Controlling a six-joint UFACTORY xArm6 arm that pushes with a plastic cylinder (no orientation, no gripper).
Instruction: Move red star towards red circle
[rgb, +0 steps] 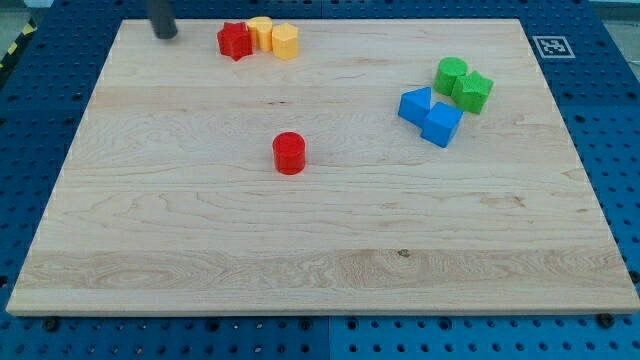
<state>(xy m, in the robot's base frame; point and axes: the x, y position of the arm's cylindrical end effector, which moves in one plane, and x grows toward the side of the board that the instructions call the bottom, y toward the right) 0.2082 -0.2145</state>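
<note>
The red star (235, 41) lies near the board's top edge, left of centre, touching a yellow round block (261, 32). The red circle (289, 153) stands alone near the board's middle, well below the star. My tip (165, 34) is at the top left of the board, to the left of the red star with a gap between them.
A yellow hexagon-like block (285, 42) sits right of the yellow round block. Two blue blocks (416, 105) (442, 124) and two green blocks (451, 75) (473, 92) cluster at the upper right. The wooden board (320, 270) lies on a blue perforated table, with a marker tag (550, 46) at the top right.
</note>
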